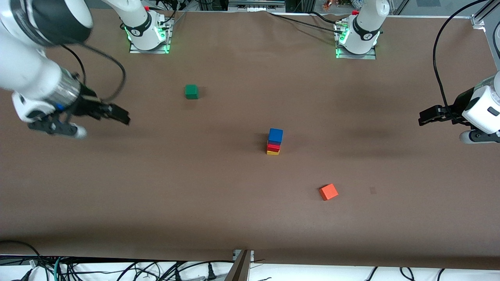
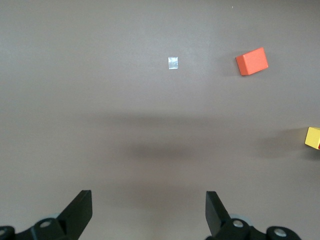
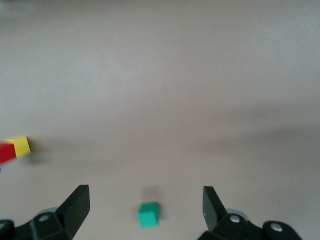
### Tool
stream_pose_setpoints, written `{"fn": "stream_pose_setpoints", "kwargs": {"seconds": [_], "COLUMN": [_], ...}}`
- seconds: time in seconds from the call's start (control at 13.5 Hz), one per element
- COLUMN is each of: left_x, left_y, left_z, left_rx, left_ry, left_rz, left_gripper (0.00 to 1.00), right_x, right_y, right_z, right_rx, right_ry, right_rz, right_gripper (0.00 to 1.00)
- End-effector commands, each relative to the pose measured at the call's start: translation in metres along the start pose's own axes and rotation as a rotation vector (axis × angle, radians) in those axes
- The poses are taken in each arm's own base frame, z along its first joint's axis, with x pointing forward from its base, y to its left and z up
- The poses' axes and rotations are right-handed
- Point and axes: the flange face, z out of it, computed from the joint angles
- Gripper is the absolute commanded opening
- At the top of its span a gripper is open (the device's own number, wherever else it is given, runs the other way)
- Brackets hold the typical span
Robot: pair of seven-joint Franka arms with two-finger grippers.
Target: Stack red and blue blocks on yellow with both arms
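A blue cube (image 1: 275, 135) sits on a deep red cube (image 1: 273, 147), which sits on a yellow cube (image 1: 272, 152), as one stack in the middle of the table. My right gripper (image 1: 124, 117) is open and empty over the table at the right arm's end. In the right wrist view the right gripper (image 3: 146, 192) is open, with the yellow cube (image 3: 22, 146) and the red cube (image 3: 7, 152) at the picture's edge. My left gripper (image 1: 422, 116) is open and empty over the left arm's end. In the left wrist view the left gripper (image 2: 148, 197) is open, with the yellow cube (image 2: 313, 138) at the edge.
A green cube (image 1: 191, 91) lies farther from the front camera than the stack, toward the right arm's end; it also shows in the right wrist view (image 3: 149, 215). An orange cube (image 1: 328, 192) lies nearer, toward the left arm's end, with a small tape patch (image 2: 173, 63) beside it.
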Motion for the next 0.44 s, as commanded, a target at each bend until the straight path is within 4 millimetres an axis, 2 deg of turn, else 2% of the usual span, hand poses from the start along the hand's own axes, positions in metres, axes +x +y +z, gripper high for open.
{"fn": "stream_pose_setpoints", "kwargs": {"seconds": [0.0, 0.37], "left_x": [-0.0065, -0.0065], "left_y": [0.0019, 0.0019], "left_z": [-0.0038, -0.0038], "left_rx": [-0.02, -0.02], "left_ry": [0.007, 0.007], "left_rz": [0.004, 0.002], "left_gripper": [1.0, 1.0], "right_x": [-0.0291, -0.0236], "right_y": [0.024, 0.0257], "right_z": [-0.0086, -0.0139], "right_rx": [-0.008, -0.039], "right_ry": [0.015, 0.034], "right_rz": [-0.085, -0.135], "right_gripper": [1.0, 1.0]}}
